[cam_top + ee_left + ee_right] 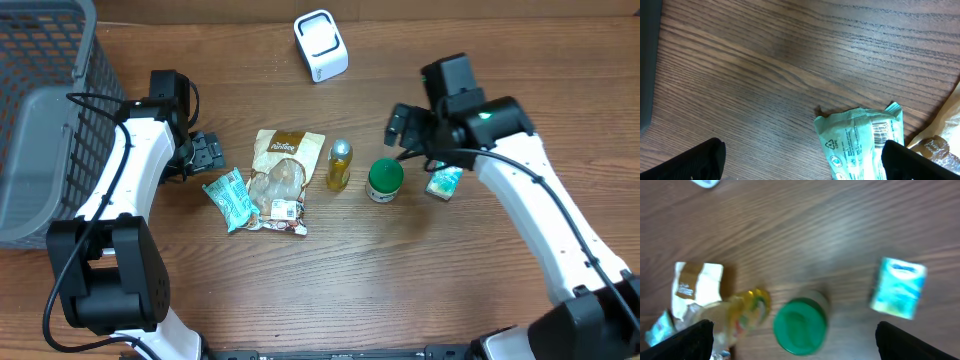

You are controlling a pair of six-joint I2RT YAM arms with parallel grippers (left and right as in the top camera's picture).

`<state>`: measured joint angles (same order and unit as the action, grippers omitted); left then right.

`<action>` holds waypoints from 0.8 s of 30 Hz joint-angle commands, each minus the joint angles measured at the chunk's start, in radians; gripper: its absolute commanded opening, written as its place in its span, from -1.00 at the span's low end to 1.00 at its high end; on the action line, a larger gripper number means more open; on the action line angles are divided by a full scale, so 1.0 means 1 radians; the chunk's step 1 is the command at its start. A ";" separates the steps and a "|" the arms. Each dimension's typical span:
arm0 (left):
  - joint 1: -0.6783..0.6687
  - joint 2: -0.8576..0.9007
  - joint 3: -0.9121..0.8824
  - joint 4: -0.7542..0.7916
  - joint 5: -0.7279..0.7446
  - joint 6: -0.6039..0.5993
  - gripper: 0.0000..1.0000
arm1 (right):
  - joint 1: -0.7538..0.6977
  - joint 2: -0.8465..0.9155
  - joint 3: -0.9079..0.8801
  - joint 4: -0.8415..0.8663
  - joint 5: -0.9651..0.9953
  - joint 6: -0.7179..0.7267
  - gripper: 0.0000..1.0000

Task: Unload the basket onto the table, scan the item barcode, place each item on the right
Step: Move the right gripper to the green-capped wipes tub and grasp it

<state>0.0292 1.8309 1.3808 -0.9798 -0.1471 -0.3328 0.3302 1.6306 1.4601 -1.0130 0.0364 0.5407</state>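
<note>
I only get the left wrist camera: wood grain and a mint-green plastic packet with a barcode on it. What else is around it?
Observer: To the right of the packet are a tan paper snack bag, a small yellow bottle and a green-lidded round jar.
Operator: Where's the thing that reads barcodes?
Observer: A small white box-shaped device, likely the scanner, stands toward the far side of the wooden table.
Operator: Is the other arm holding something?
Observer: No. The right gripper is open and empty, near a small teal carton.
</note>
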 commanded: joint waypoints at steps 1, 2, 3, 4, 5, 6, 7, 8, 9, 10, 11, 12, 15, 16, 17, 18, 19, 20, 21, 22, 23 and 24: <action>0.009 -0.030 -0.004 -0.002 -0.006 0.015 0.99 | 0.024 0.036 -0.008 0.016 -0.025 0.043 1.00; 0.009 -0.030 -0.004 -0.002 -0.006 0.015 0.99 | 0.028 0.045 -0.013 0.019 -0.027 0.050 1.00; 0.009 -0.030 -0.004 -0.002 -0.006 0.015 0.99 | 0.029 0.055 -0.018 0.017 -0.027 0.076 1.00; 0.009 -0.030 -0.004 -0.002 -0.006 0.015 0.99 | 0.029 0.067 -0.023 0.015 -0.027 0.109 1.00; 0.009 -0.030 -0.004 -0.002 -0.006 0.015 0.99 | 0.029 0.077 -0.030 0.013 -0.027 0.146 1.00; 0.009 -0.030 -0.004 -0.002 -0.006 0.015 0.99 | 0.029 0.087 -0.037 0.013 -0.027 0.177 1.00; 0.009 -0.030 -0.004 -0.002 -0.006 0.015 0.99 | 0.029 0.098 -0.046 0.013 -0.027 0.197 1.00; 0.009 -0.030 -0.004 -0.002 -0.006 0.015 0.99 | 0.029 0.106 -0.051 0.013 -0.028 0.196 1.00; 0.009 -0.030 -0.004 -0.002 -0.006 0.015 0.99 | 0.029 0.117 -0.058 0.012 -0.027 0.197 1.00; 0.010 -0.030 -0.004 -0.002 -0.006 0.015 0.99 | 0.029 0.127 -0.064 0.012 -0.028 0.197 1.00; 0.010 -0.030 -0.004 -0.002 -0.006 0.015 0.99 | 0.029 0.136 -0.068 0.012 -0.028 0.202 1.00; 0.010 -0.030 -0.004 -0.002 -0.006 0.015 0.99 | 0.029 0.149 -0.074 0.012 -0.028 0.216 1.00; 0.010 -0.030 -0.004 -0.002 -0.006 0.015 0.99 | 0.030 0.174 -0.092 0.020 -0.056 0.219 1.00; 0.010 -0.030 -0.004 -0.002 -0.006 0.015 0.99 | 0.030 0.177 -0.097 0.024 -0.063 0.220 1.00; 0.010 -0.030 -0.004 -0.002 -0.006 0.015 0.99 | 0.030 0.178 -0.101 0.029 -0.069 0.219 1.00; 0.010 -0.030 -0.004 -0.002 -0.006 0.015 0.99 | 0.030 0.178 -0.105 0.034 -0.081 0.219 1.00; 0.010 -0.030 -0.004 -0.002 -0.006 0.015 0.99 | 0.030 0.178 -0.108 0.039 -0.102 0.219 1.00; 0.010 -0.030 -0.004 -0.002 -0.006 0.015 0.99 | 0.030 0.178 -0.108 0.040 -0.129 0.219 1.00; 0.010 -0.030 -0.004 -0.002 -0.006 0.015 0.99 | 0.030 0.178 -0.111 0.044 -0.153 0.219 1.00; 0.010 -0.030 -0.004 -0.002 -0.006 0.015 0.99 | 0.030 0.178 -0.113 0.047 -0.177 0.219 1.00; 0.010 -0.030 -0.004 -0.002 -0.006 0.015 0.99 | 0.030 0.178 -0.113 0.047 -0.187 0.219 1.00; 0.010 -0.030 -0.004 -0.002 -0.006 0.015 0.99 | 0.030 0.178 -0.113 0.047 -0.188 0.219 1.00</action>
<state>0.0292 1.8305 1.3808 -0.9794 -0.1471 -0.3328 0.3557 1.8095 1.3552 -0.9691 -0.0860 0.7479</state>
